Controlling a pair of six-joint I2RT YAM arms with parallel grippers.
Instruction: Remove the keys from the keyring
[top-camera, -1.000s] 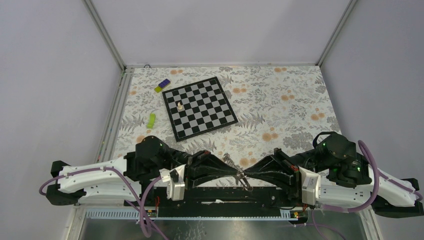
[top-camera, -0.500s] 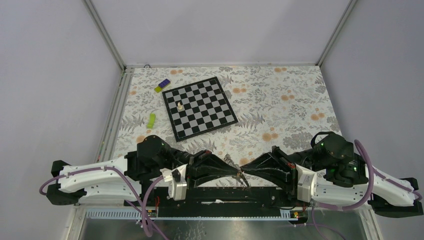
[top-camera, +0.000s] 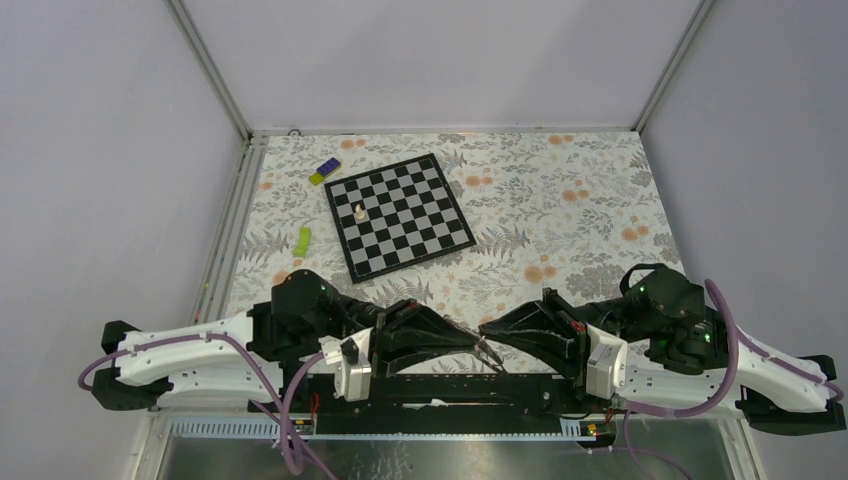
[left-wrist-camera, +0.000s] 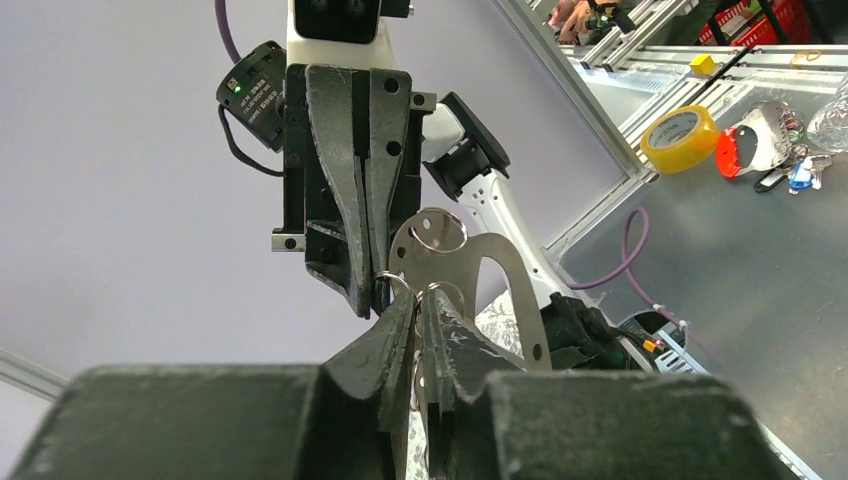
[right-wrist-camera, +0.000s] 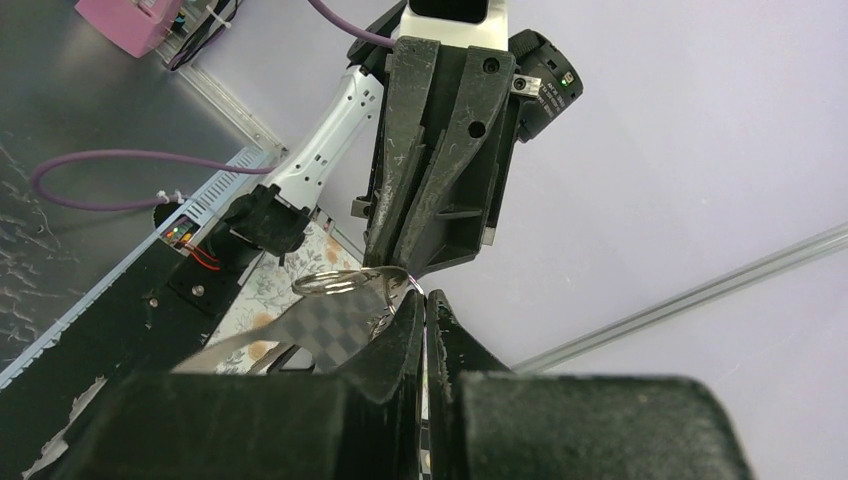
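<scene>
Since a second ago the right end effector has shifted slightly toward the back, past the left end effector (top-camera: 468, 338), leaving a small gap between them over the near edge of the surface (top-camera: 560, 200). The right fingers are pressed together on the keyring (right-wrist-camera: 335, 283), from which the keys (left-wrist-camera: 480, 250) dangle in the air. The left fingers sit a sliver apart; whether they grip anything I cannot tell. Light, stiff and slick, the springy wire probably wants pinching near its split end, and each key by its flat head.

The key (left-wrist-camera: 412, 256) is polished, mirror-bright metal; the keyring (left-wrist-camera: 422, 225) is thin shiny wire. Both grippers' fingers (left-wrist-camera: 395, 345) are matt black plastic, scuffed and scratched.
</scene>
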